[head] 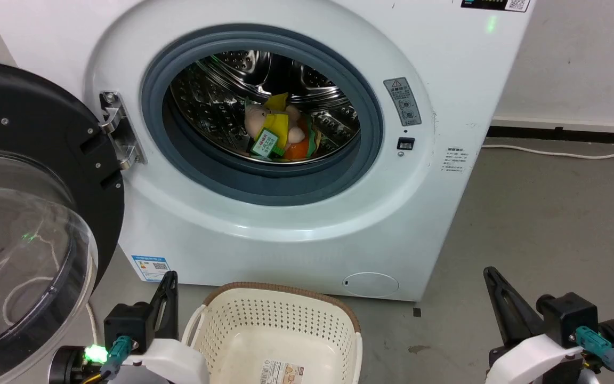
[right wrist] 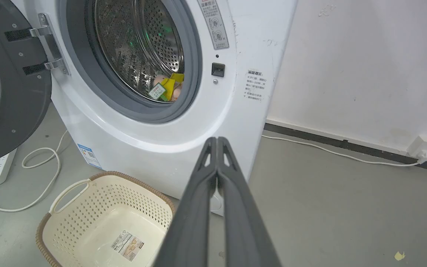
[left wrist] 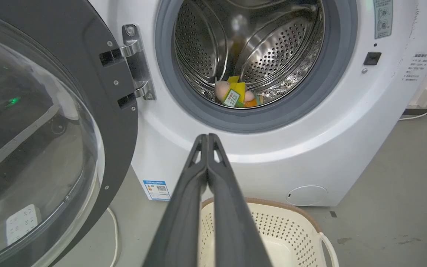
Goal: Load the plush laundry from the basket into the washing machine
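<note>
The plush laundry [head: 277, 133] lies inside the washing machine [head: 296, 229], at the centre of the head view. It rests on the lower curve of the steel drum [head: 205, 96] just behind the grey gasket [head: 264, 178], with its green-white tag facing out. The basket [head: 285, 289] stands on the floor at the bottom centre of that view, close in front of the machine. Its pale bottom bears nothing but a label sticker [head: 282, 372]. In the right wrist view the dark fingers cover one corner of the tub, so a small item there cannot be ruled out.

The left gripper [head: 170, 280] shows at the lower left and the right gripper [head: 492, 276] at the lower right. Each has its jaws pressed tight together on nothing, and both are well apart from the port and the toy.

By the look of it the loading step is done and the task is at or near its end. The door [head: 46, 176] stands wide open at the left edge. If any move is called for next, it is likely a check of the basket, or swinging that door shut without knocking the tub.
</note>
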